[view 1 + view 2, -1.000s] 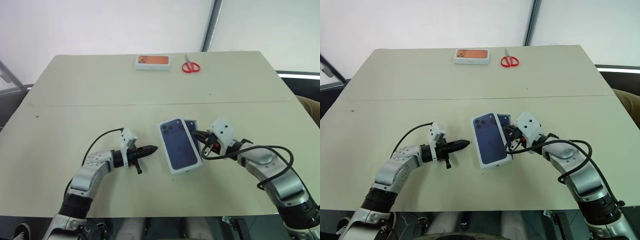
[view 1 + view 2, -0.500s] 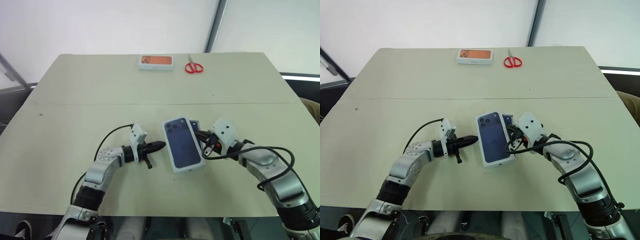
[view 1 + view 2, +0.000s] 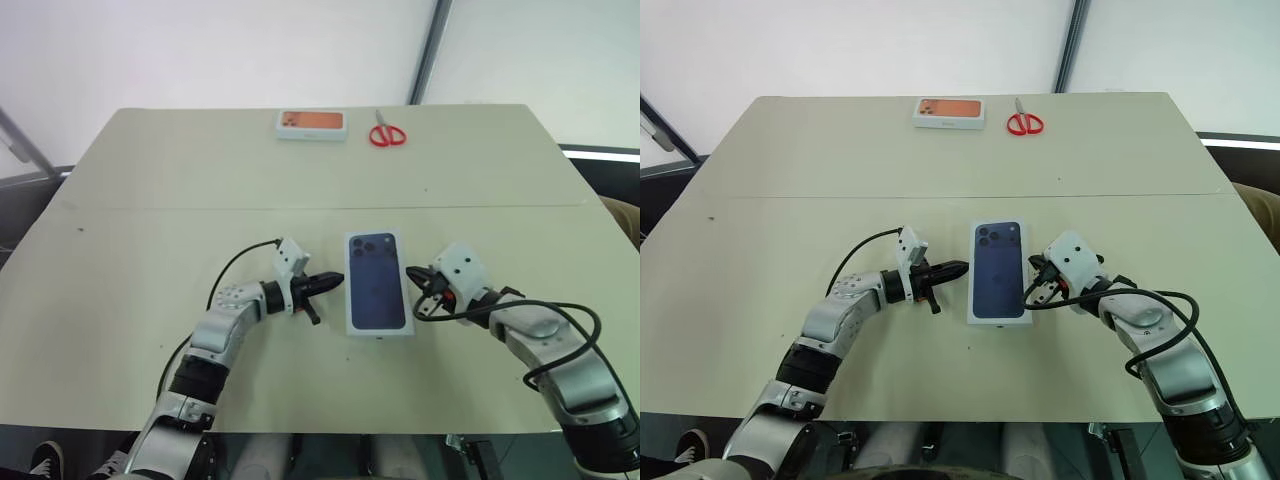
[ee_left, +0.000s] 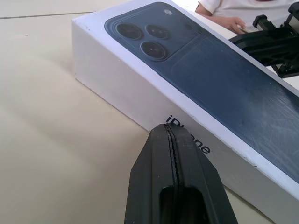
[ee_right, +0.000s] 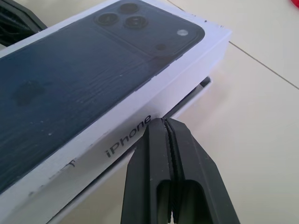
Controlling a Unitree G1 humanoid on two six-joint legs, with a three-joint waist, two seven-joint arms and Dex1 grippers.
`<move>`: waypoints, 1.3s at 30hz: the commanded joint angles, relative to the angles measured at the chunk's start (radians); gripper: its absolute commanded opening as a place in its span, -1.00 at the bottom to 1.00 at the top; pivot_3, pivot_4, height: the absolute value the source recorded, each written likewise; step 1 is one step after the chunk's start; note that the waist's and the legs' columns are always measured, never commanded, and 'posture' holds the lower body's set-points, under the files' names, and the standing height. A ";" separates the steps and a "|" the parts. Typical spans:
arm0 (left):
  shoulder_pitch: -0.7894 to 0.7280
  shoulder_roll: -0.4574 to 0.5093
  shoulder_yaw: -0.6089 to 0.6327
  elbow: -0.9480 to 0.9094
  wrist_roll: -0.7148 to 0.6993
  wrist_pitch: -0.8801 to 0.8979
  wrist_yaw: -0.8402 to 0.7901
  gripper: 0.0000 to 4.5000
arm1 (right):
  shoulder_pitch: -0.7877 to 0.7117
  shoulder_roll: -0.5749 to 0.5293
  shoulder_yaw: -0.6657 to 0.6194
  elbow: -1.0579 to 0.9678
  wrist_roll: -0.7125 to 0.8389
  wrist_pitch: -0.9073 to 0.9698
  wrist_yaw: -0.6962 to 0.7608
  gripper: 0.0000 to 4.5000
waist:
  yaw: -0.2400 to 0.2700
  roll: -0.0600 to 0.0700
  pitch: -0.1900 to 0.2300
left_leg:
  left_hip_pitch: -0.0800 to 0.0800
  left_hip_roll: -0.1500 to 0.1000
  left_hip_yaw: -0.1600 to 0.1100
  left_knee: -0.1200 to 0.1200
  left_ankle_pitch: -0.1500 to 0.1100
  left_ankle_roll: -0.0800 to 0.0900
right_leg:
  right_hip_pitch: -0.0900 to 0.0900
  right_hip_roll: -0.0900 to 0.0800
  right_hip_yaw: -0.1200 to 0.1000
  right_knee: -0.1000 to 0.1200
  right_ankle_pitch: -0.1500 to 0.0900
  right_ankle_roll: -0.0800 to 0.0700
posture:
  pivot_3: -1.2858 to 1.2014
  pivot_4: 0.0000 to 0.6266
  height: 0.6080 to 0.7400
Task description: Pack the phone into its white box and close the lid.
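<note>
While the lid (image 3: 378,281) lay picture-side up near the middle of the desk (image 3: 150,200), both hands pressed in on it from opposite long sides. Its printed dark blue phone faced upward, with the three camera lenses at the far end. The left hand (image 3: 338,281) was clenched, its two black fingers pressed together with nothing between them, and their tip sat at the lid's left side wall, close enough that contact could not be ruled in or out; in the left wrist view the shut tip (image 4: 166,128) stood just before the wall bearing the printed lettering. The right hand (image 3: 412,277) was likewise clenched and empty, its tip at the lid's right side wall. From the right wrist view, the closed fingers (image 5: 163,140) met the lid's lower edge, where a thin white rim of the white box (image 5: 198,91) showed beneath the lid, so the lid was not fully seated on that side. The phone itself lay under the lid; only its dark edge could be seen, in the gap above the box's rim.

At the far edge of the desk, well apart from the hands, a white box with an orange picture (image 3: 310,124) lay beside a pair of red-handled scissors (image 3: 385,133).
</note>
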 commanded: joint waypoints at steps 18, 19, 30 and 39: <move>-0.046 -0.049 -0.006 -0.007 -0.016 0.017 -0.007 -1.00 | -0.038 0.040 0.036 0.034 -0.086 -0.017 0.014 -0.98 | -0.001 0.000 0.000 | 0.000 0.000 0.000 0.000 0.000 0.000 | 0.000 0.000 0.000 0.000 0.000 0.000 | 0.03 -0.52 1.00; -0.044 -0.048 -0.008 -0.006 -0.014 0.017 -0.010 -1.00 | -0.039 0.046 0.036 0.031 -0.082 -0.012 0.015 -0.98 | -0.001 0.000 0.000 | 0.000 0.000 0.000 0.000 0.000 0.000 | 0.000 0.000 0.000 0.000 0.000 0.000 | 0.03 -0.52 1.00; -0.066 -0.057 0.013 -0.005 -0.026 0.038 -0.003 -1.00 | -0.075 0.066 0.046 0.050 -0.097 0.013 0.011 -0.98 | -0.002 0.000 0.000 | 0.000 0.000 0.000 0.000 0.000 0.000 | -0.001 0.000 0.000 0.001 0.000 0.000 | 0.03 -0.52 1.00; -0.065 -0.064 0.014 -0.008 -0.019 0.048 0.000 -1.00 | -0.101 0.063 0.048 0.059 -0.097 0.053 0.036 -0.98 | -0.003 0.000 0.000 | 0.000 0.000 0.000 0.000 0.000 0.000 | -0.001 0.000 0.000 0.002 0.000 0.000 | 0.03 -0.52 1.00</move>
